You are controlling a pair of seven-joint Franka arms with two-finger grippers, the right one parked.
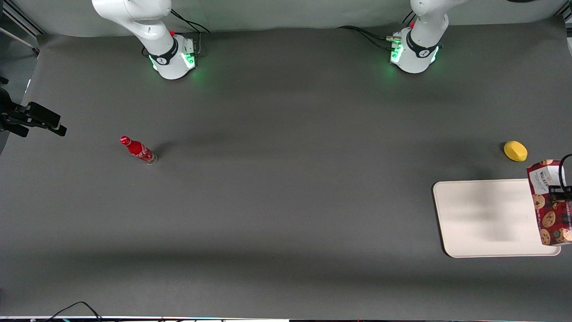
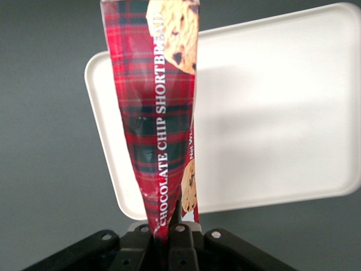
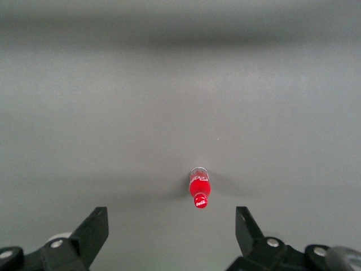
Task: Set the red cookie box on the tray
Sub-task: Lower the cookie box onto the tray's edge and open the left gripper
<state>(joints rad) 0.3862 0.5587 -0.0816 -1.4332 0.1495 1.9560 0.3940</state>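
Note:
The red cookie box [image 1: 547, 210] is a long dark-red tartan carton with cookie pictures and a white label at its end farther from the front camera. It hangs above the tray [image 1: 487, 219], over the tray's edge at the working arm's end of the table. My left gripper [image 1: 564, 193] is mostly cut off by the frame edge there. In the left wrist view the gripper [image 2: 166, 237] is shut on one end of the box [image 2: 155, 113], whose length reaches out over the cream-white tray [image 2: 271, 113] below it.
A yellow lemon [image 1: 515, 150] lies on the grey table just farther from the front camera than the tray. A small red bottle [image 1: 138, 150] stands toward the parked arm's end of the table and also shows in the right wrist view as the bottle [image 3: 199, 189].

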